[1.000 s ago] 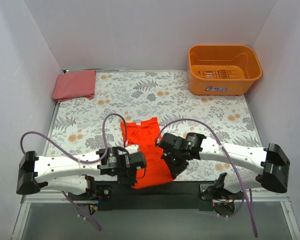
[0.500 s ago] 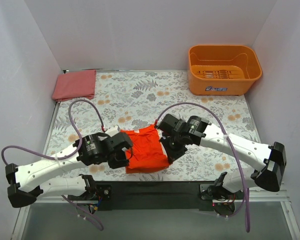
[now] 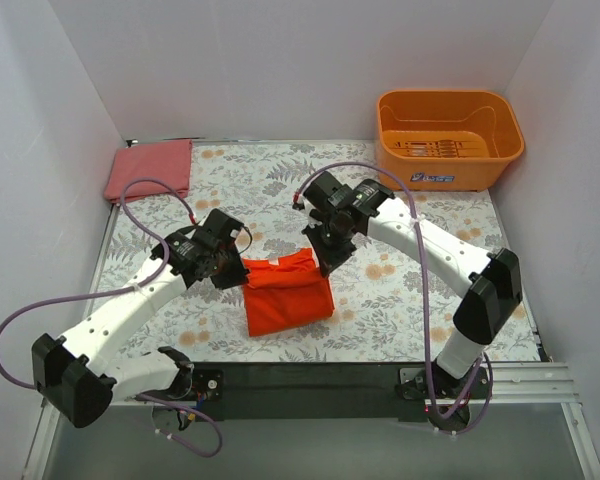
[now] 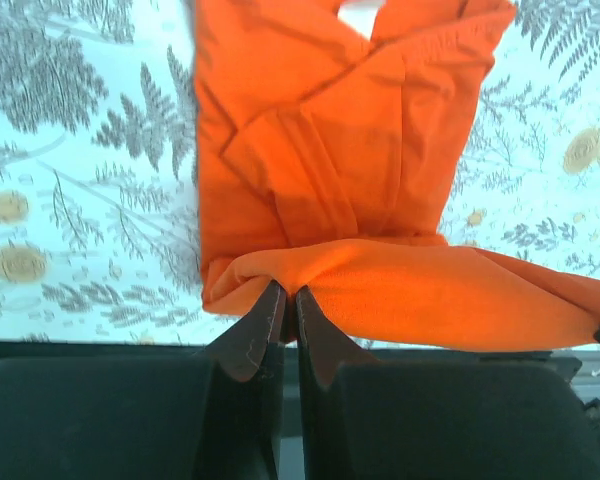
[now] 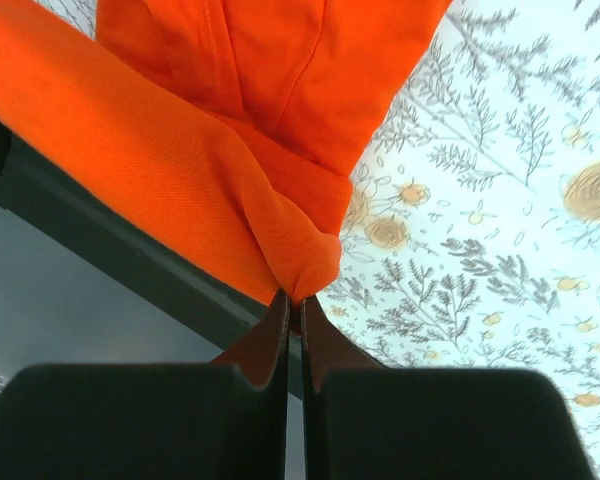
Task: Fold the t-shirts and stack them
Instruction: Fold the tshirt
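Top external, left tool (image 3: 240, 270) and right tool (image 3: 318, 262) pinch orange t-shirt (image 3: 286, 297), held edge crosswise

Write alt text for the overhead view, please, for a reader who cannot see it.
The left end effector and right end effector each pinch a far corner of an orange t-shirt over a floral table. A folded pinkish-red t-shirt lies far left; an orange tub stands far right.

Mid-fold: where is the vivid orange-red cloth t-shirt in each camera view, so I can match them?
Top external: the vivid orange-red cloth t-shirt sits mid-picture, slightly low.
Left wrist: upper middle, its edge pinched in the left tool.
Right wrist: upper left, a fold pinched in the right tool.
Shared landmark: the floral-print tablecloth under it.
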Available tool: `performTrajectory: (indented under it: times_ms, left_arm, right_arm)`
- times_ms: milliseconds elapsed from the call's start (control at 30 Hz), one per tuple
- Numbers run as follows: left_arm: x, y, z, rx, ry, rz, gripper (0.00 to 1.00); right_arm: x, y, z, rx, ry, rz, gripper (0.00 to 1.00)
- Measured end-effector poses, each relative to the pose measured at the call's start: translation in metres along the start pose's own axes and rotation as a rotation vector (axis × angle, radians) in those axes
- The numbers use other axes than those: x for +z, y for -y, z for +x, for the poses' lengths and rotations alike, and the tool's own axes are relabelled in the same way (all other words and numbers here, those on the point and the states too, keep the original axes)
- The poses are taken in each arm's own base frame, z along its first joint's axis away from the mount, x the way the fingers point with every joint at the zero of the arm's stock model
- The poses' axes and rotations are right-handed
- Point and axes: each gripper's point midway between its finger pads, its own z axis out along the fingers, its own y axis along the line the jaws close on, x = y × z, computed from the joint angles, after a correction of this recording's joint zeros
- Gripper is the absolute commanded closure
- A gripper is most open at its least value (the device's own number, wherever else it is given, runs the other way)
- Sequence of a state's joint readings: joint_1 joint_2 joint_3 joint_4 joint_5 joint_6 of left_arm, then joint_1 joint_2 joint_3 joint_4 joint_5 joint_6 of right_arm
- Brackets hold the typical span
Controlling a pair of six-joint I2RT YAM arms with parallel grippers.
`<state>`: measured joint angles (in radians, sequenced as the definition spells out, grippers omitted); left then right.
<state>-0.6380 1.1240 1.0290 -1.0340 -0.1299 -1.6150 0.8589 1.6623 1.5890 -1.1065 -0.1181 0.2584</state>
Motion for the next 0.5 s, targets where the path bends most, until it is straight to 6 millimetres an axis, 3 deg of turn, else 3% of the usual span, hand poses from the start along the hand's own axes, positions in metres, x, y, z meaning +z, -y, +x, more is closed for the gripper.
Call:
performTrajectory:
  times_ms: [267, 500]
  left_arm:
    - [0.033, -0.003, -0.042, -0.013, 0.022, 0.013, 1.0]
    - [0.074, -0.015, -0.053, -0.032, -0.008, 0.007, 1.0]
  right_arm:
    - [0.017, 0.023, -0.047, -0.003, 0.004, -0.01, 0.99]
    - [0.062, 0.049, -0.065, 0.012, -0.066, -0.007, 0.99]
